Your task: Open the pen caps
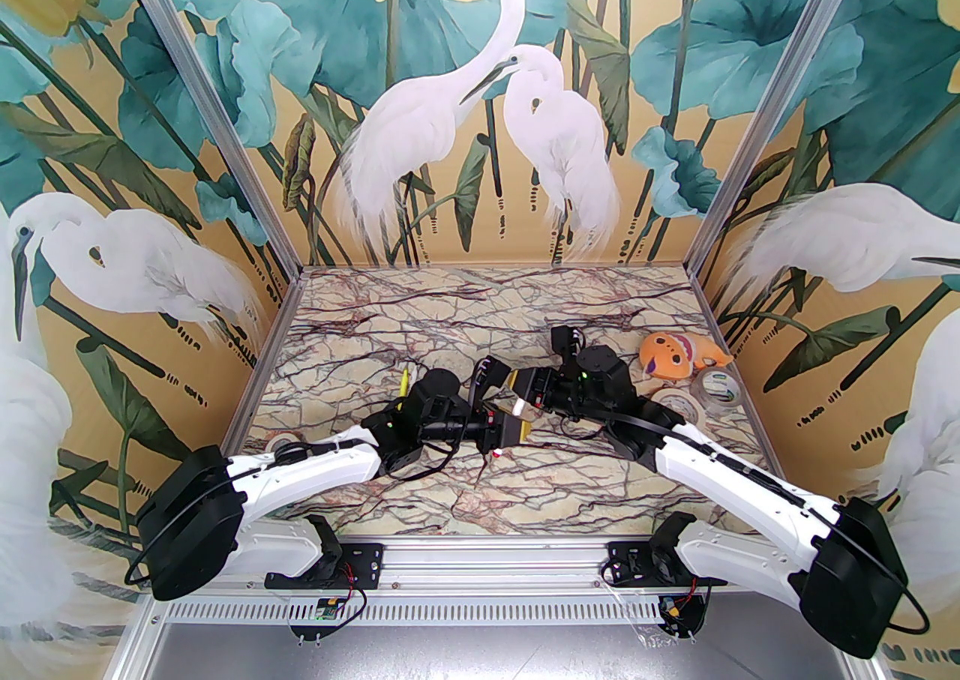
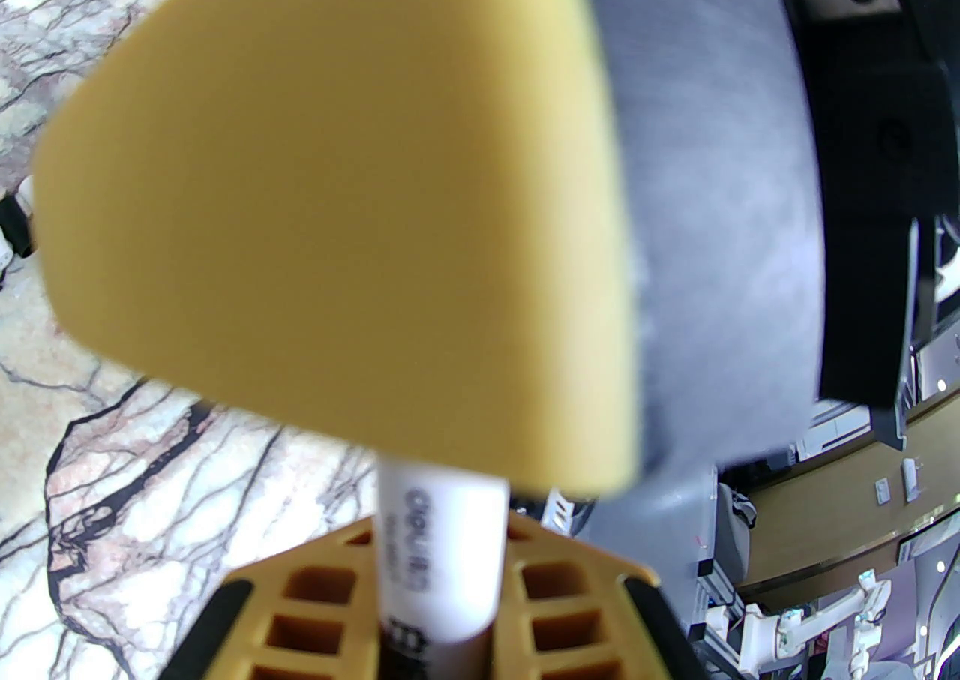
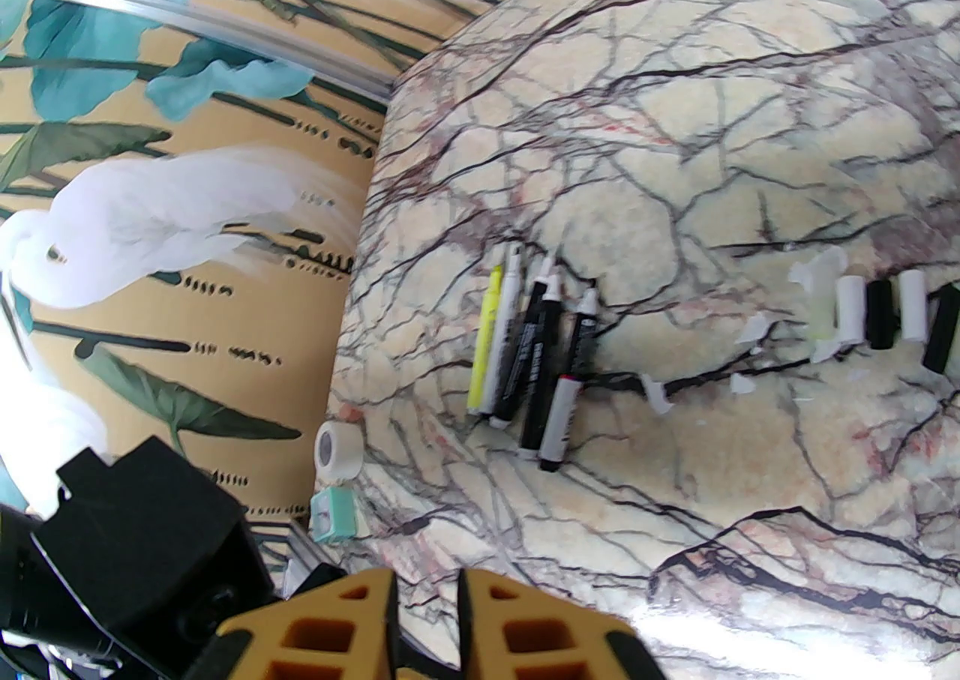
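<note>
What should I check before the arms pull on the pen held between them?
1. Left gripper shut on the pen: ok, the white barrel sits between its fingers.
2. Right gripper gripping the pen's far end: cannot tell, its yellow finger pad hides that end.
3. Colour of the cap being pulled: cannot tell, it is hidden.
4. Opened pens out of the way: ok, grouped flat on the table, apart from both grippers.
5. Loose caps parked: ok, lying in a row beside the opened pens.
</note>
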You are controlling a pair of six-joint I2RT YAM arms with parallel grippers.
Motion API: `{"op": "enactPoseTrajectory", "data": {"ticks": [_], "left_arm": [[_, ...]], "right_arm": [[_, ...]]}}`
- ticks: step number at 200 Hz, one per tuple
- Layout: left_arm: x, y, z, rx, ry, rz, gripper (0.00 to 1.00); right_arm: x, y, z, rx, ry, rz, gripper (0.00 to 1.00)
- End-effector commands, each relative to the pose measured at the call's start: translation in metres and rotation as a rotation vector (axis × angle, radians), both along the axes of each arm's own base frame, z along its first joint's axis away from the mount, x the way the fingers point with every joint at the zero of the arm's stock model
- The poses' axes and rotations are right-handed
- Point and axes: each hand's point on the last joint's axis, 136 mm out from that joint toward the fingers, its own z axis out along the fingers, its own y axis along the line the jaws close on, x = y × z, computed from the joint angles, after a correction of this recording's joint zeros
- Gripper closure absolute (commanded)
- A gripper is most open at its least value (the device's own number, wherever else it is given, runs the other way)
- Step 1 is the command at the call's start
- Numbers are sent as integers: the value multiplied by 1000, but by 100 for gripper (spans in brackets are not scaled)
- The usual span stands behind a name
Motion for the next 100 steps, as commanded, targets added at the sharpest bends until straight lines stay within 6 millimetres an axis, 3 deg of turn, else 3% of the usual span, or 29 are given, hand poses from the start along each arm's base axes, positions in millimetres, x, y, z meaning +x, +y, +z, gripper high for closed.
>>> {"op": "enactPoseTrajectory", "data": {"ticks": [1, 46, 100], "left_arm": [[-27, -4, 19, -81, 16, -136, 92], [-20, 0, 15, -35, -2, -92, 92], [-13, -1, -10, 152, -71, -19, 93]], "right_arm": [[-6, 14, 56, 135, -179, 118, 88], [-5, 9, 75, 144, -234, 100, 88], [31, -38, 44, -90, -111, -235, 90]]}}
